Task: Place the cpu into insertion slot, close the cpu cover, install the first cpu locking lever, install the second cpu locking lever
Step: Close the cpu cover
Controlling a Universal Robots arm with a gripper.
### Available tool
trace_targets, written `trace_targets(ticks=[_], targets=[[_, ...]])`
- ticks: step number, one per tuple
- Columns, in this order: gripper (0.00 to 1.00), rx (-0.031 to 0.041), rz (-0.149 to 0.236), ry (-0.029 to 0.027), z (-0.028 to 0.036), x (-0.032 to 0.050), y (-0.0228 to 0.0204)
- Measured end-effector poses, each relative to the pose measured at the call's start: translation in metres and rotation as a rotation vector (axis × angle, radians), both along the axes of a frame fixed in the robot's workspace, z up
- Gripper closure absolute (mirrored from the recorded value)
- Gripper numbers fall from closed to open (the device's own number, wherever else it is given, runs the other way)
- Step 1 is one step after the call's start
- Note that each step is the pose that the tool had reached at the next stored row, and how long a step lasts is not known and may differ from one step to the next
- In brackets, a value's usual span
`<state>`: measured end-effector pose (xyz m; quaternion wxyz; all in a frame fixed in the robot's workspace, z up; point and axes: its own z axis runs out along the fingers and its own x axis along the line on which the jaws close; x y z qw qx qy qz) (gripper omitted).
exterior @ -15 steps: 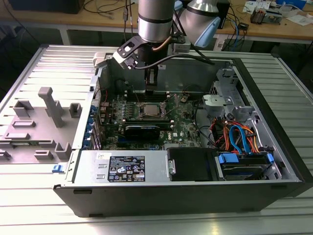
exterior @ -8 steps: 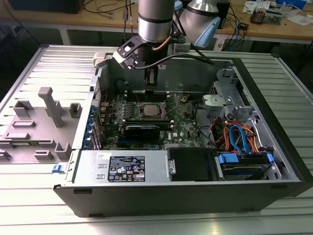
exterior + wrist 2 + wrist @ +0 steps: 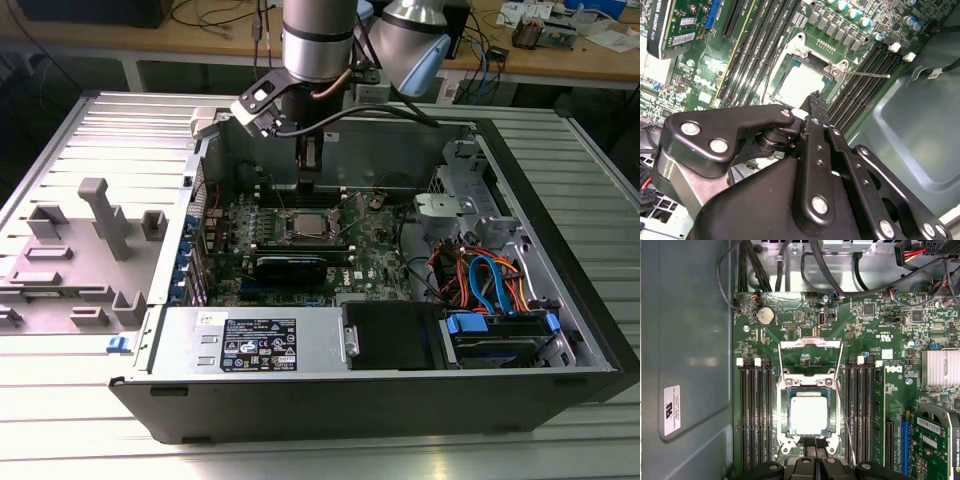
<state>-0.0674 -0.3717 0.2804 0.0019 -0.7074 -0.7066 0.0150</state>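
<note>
The chip [image 3: 809, 415] sat flat in the socket [image 3: 784, 443], silver top up, but the cover [image 3: 809, 375] looked to be standing open to one side of it, so only one part of the job appeared done. In the exterior view the socket lay toward the far middle of the green board [image 3: 380, 262], inside the open computer case [image 3: 300, 410].

And here was the danger: both thin wire levers, one [image 3: 867, 75] and the other [image 3: 767, 72], seemed to stand loose and unlatched, so nothing was clamping that cover. A push landing off the wire could have slipped and scraped the board, or knocked the long black memory slots [image 3: 756, 415] on either side of the socket. A nudge on the unclamped cover could have lifted it and shifted the chip on its contacts. Thin wire, narrow tip: not much margin, one would judge.

Now the pincer [image 3: 811, 442]: its fingers were together with nothing between them, a closed point carrying no load. It hung over the socket and looked clear of the cover in the exterior view, though whether the tip brushed a lever could not be told.
</note>
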Motion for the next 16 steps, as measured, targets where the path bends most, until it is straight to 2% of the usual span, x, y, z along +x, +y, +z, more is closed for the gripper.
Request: trace_targets(ticks=[4, 8, 11, 16], targets=[[0.89, 0.0001, 0.0, 0.0, 0.0046, 0.0001, 0.0], [0.89, 0.0021, 0.0, 0.0, 0.004, 0.0028, 0.0], [0.89, 0.0022, 0.0, 0.0, 0.0031, 0.0096, 0.0], [0.89, 0.0024, 0.0, 0.0, 0.0028, 0.0146, 0.0]])
